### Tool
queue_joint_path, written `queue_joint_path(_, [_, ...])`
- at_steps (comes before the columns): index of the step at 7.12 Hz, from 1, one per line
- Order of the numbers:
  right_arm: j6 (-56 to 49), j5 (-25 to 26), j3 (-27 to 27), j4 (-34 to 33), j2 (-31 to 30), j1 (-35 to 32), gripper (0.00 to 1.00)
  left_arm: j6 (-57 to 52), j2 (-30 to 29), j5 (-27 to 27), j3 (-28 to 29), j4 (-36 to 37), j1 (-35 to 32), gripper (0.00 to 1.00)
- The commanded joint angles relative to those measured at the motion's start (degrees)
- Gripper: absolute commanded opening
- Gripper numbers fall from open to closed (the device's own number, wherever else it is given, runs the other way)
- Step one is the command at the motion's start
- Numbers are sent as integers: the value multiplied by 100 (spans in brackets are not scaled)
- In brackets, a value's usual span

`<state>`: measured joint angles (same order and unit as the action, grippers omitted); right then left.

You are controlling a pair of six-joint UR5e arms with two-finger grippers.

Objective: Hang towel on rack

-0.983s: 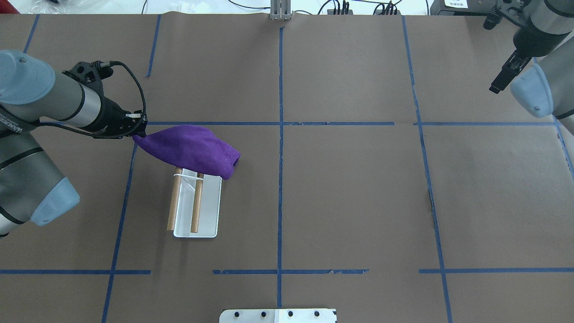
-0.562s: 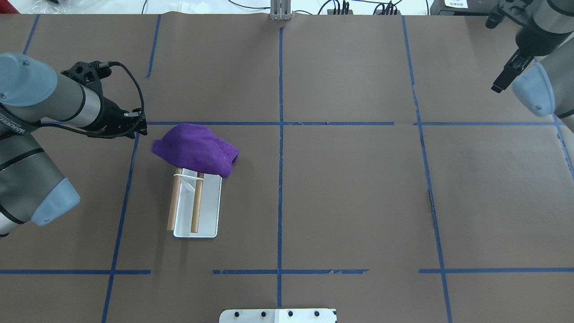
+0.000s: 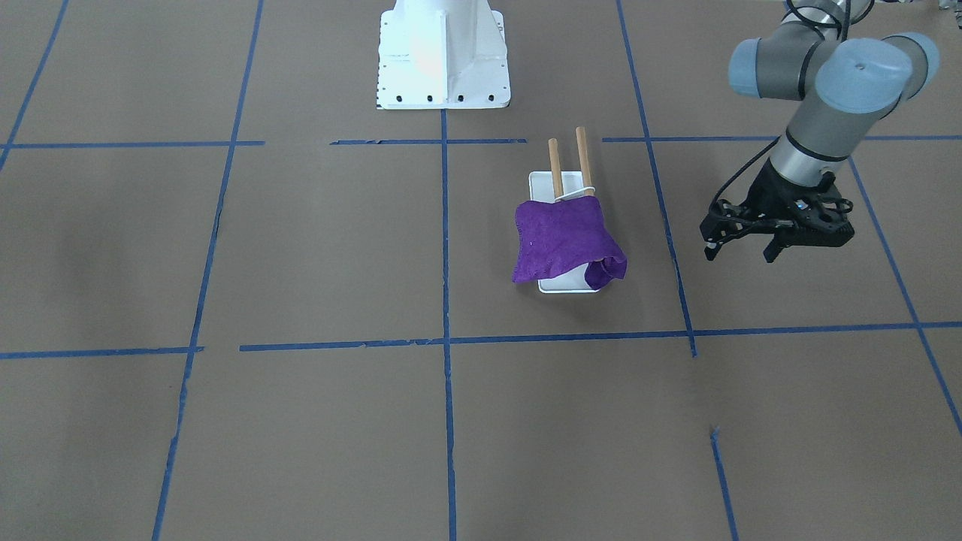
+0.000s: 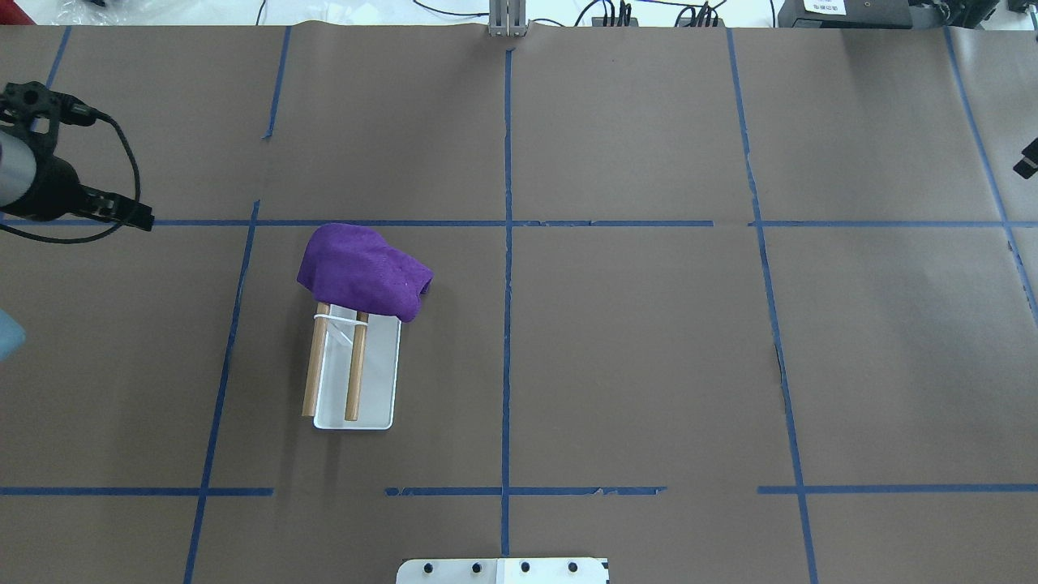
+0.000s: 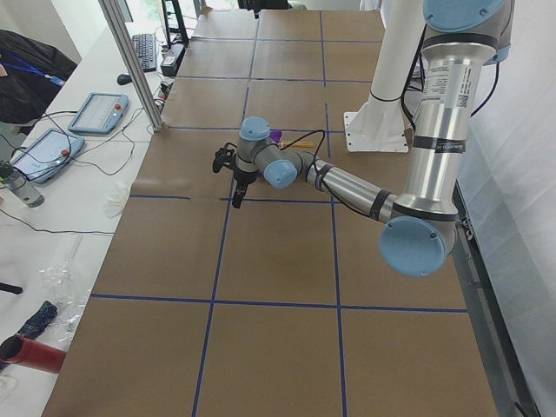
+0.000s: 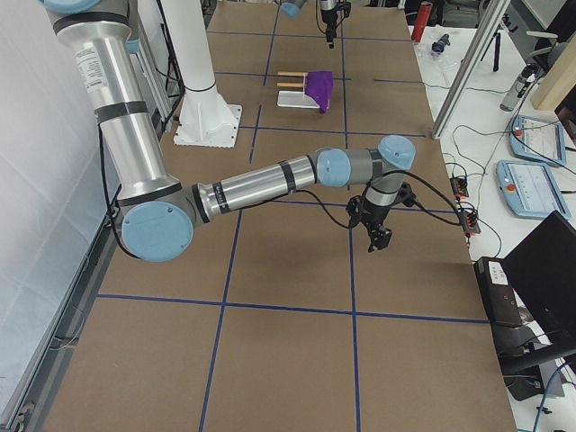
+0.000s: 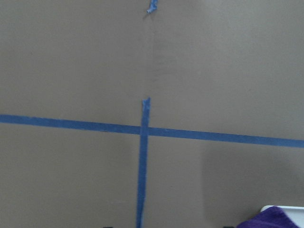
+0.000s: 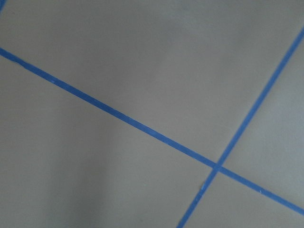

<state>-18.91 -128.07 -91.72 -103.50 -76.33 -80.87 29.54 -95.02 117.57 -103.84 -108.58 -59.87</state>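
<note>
The purple towel (image 4: 365, 272) is draped over the far ends of the rack's two wooden rods (image 4: 354, 373) and hangs down both sides; it also shows in the front view (image 3: 564, 240). The rack's white base (image 4: 379, 381) lies flat on the brown table. My left gripper (image 3: 739, 254) is open and empty, well to the left of the rack in the overhead view (image 4: 122, 212). The left wrist view shows a corner of the towel (image 7: 280, 222). Only a sliver of my right gripper (image 4: 1028, 168) shows at the right edge; it is open.
The white bolted robot pedestal (image 3: 443, 52) stands at the table's near edge behind the rack. Blue tape lines (image 4: 507, 243) divide the brown table cover. A metal post (image 4: 507, 20) stands at the far edge. A side table with tablets (image 5: 91, 113) runs along the table's far edge.
My left gripper let go of the towel's corner and drew back to the left. The freed corner dropped onto the rack. My right arm pulled away to the right, almost out of view.
</note>
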Motion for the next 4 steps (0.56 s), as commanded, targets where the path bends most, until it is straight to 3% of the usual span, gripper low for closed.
queue_joint_path(1, [-8, -77, 6, 5, -643, -716, 100, -2643, 177, 433, 39, 1035, -1275, 100])
queue_joint_path(3, [-25, -480, 6, 14, -1119, -1122, 100, -4082, 168, 433, 449, 1576, -2436, 100])
queue_joint_path(4, [1, -491, 5, 162, -1286, -1193, 100, -4131, 238, 407, 669, 1568, -2641, 100])
